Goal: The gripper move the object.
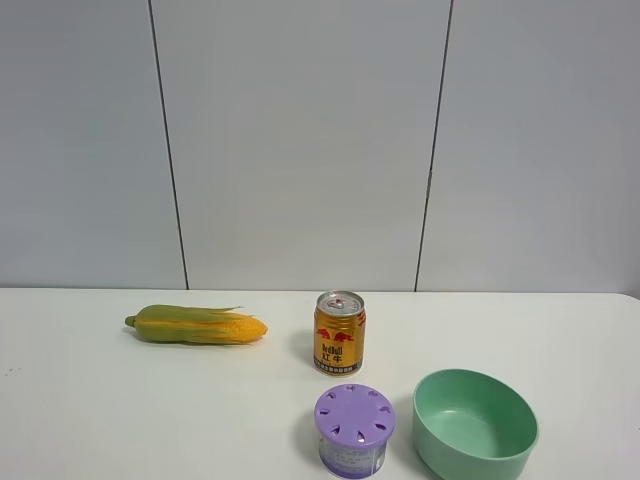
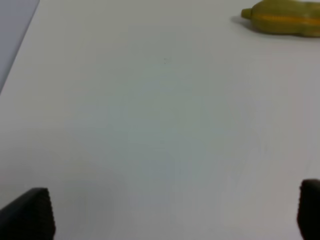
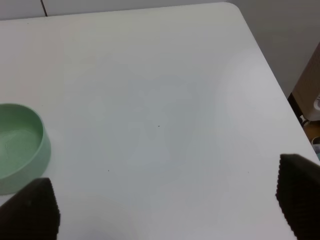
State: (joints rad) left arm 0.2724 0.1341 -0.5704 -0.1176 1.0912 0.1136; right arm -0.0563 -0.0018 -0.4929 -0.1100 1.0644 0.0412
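The object, a mint-green bowl [image 1: 474, 425], stands empty on the white table at the front right of the exterior view. In the right wrist view the same bowl [image 3: 20, 145] shows beside one black fingertip. My right gripper [image 3: 170, 212] hangs above bare table with its jaws wide apart and nothing between them. My left gripper [image 2: 175, 215] is also open over bare table, holding nothing. Neither arm shows in the exterior view.
A gold can [image 1: 339, 332] stands upright mid-table, with a purple-lidded container [image 1: 354, 430] in front of it, left of the bowl. An ear of corn [image 1: 196, 325] [image 2: 282, 19] lies to the left. The table's rounded corner [image 3: 235, 10] and side edge are near the right gripper.
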